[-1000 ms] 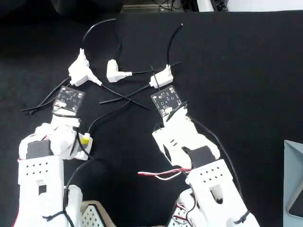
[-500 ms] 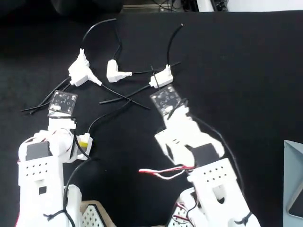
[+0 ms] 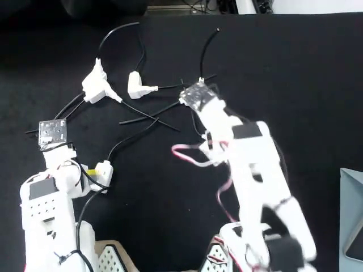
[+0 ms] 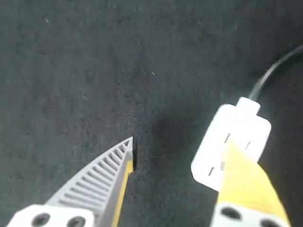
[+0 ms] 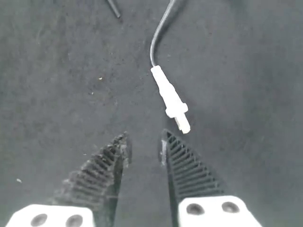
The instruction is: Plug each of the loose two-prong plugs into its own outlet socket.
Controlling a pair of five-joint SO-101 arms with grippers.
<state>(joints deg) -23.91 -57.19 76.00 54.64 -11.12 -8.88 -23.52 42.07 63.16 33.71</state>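
My right gripper (image 5: 144,138) is open by a narrow gap, low over the black mat. A slim white plug (image 5: 171,101) on a black cord lies just ahead of its fingertips, untouched. In the high view the right arm (image 3: 249,158) stretches to the back middle, covering that plug. My left gripper (image 4: 180,151) is wide open with nothing between its fingers. A white outlet socket (image 4: 232,137) lies beside its yellow finger (image 4: 246,184). The same socket (image 3: 105,168) sits next to the left arm (image 3: 48,192). Another white plug (image 3: 139,86) and a white socket block (image 3: 95,84) lie at the back left.
Black cords (image 3: 147,116) cross the mat between the two arms. A red and white wire loop (image 3: 190,156) hangs from the right arm. A grey box (image 3: 353,215) stands at the right edge. The right half of the mat (image 3: 306,85) is bare.
The right arm has stretched forward over the plug at the back middle. The left arm has drawn back and to the left. The socket beside it stayed put.
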